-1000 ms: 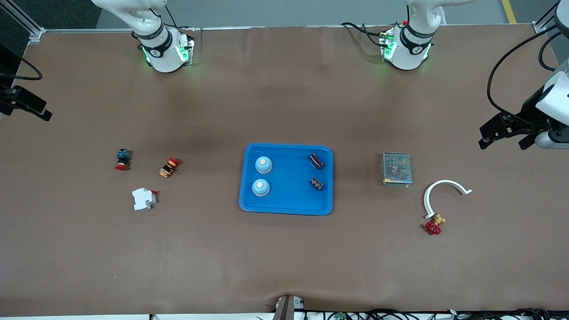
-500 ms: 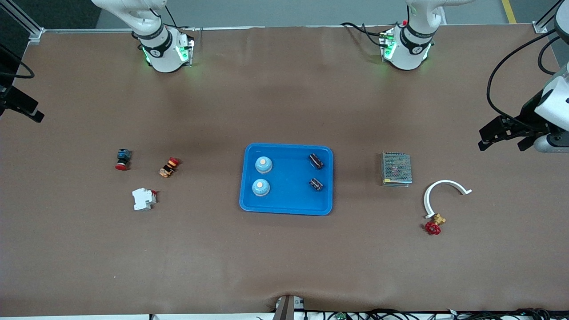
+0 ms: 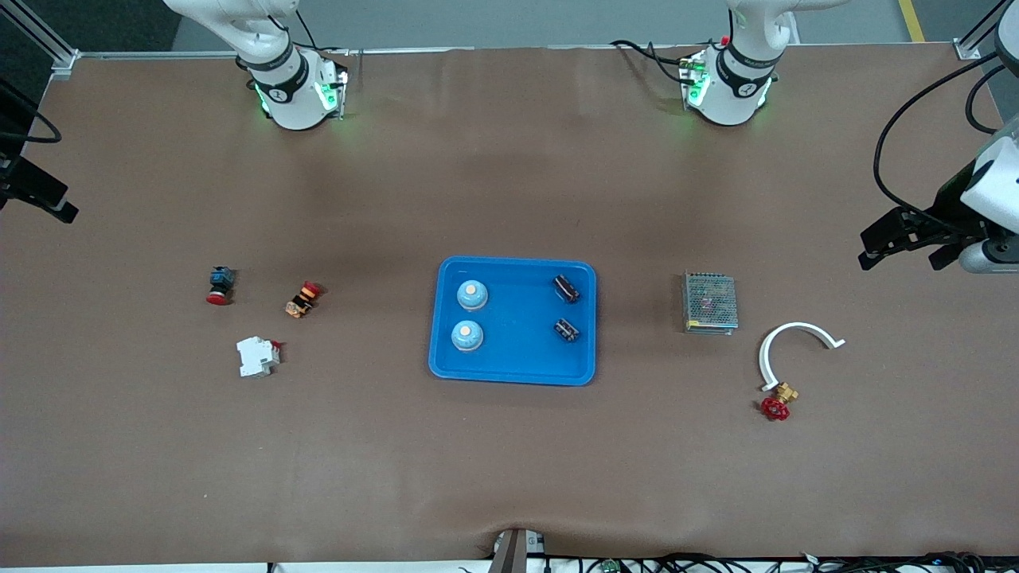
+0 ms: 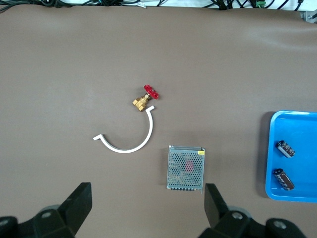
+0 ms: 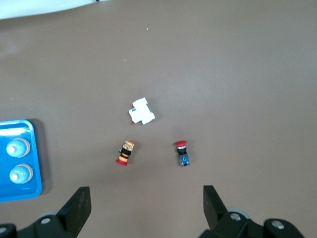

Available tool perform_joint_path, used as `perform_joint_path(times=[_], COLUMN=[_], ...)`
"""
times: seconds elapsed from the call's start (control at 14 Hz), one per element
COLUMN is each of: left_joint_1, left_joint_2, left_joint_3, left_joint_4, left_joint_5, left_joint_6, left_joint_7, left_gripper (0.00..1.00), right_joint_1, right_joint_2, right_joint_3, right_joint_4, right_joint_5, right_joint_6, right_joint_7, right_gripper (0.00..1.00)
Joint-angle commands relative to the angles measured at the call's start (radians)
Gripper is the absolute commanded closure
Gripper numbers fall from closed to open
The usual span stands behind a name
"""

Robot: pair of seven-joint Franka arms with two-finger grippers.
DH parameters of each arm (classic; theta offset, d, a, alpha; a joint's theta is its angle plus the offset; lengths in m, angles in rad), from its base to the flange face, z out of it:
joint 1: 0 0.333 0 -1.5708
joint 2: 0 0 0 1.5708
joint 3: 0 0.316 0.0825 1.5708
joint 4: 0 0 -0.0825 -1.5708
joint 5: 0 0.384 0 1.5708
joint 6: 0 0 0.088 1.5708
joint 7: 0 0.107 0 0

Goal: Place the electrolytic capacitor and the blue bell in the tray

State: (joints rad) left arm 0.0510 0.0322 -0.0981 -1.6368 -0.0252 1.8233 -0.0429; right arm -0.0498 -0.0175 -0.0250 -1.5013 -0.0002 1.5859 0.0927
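Well apart: tray [image 3: 513, 370], open left gripper [image 3: 899, 243]

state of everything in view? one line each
Tray: holds two bells and two capacitors.
Bells: upright, in tray.
Capacitors: lying on their sides, in tray.
Mesh box: flat on table, beside tray.
Valve: on table, touching white clip.
Left pincer: open, empty.
Right pincer: open, empty.
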Motion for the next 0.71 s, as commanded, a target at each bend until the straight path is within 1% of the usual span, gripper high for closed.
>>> perform_joint_path(times=[0.0, 0.21, 0.29, 0.43, 0.5, 0.64], left_joint_1=[0.001, 0.001, 0.001, 0.001, 0.003, -0.003], left_joint_2=[0.008, 0.014, 0.014, 0.014, 0.014, 0.014], left_joint_3=[-0.002, 0.003, 0.002, 0.003, -0.002, -0.002], left_joint_4=[0.02, 0.02, 0.02, 0.026, 0.035, 0.06], left_joint_5=[0.018, 0.024, 0.042, 0.08, 0.103, 0.102], left_joint_6=[-0.021, -0.022, -0.03, -0.111, -0.131, -0.176], left_joint_7=[-0.009, -0.002, 0.001, 0.006, 0.018, 0.018], left_gripper=[0.0, 0.0, 0.0, 0.0, 0.0, 0.0], right_joint_1=[0.018, 0.019, 0.021, 0.021, 0.022, 0.024], right_joint_2=[0.01, 0.01, 0.01, 0.01, 0.01, 0.01], right_joint_3=[-0.007, -0.007, -0.007, -0.007, -0.007, -0.007], right_joint_4=[0.024, 0.024, 0.024, 0.024, 0.024, 0.024], right_joint_5=[-0.007, -0.007, -0.007, -0.007, -0.007, -0.006], right_joint_6=[0.038, 0.043, 0.045, 0.043, 0.043, 0.046], right_joint_7=[-0.002, -0.002, -0.002, -0.002, -0.002, -0.002], right_gripper=[0.0, 0.0, 0.0, 0.0, 0.0, 0.0])
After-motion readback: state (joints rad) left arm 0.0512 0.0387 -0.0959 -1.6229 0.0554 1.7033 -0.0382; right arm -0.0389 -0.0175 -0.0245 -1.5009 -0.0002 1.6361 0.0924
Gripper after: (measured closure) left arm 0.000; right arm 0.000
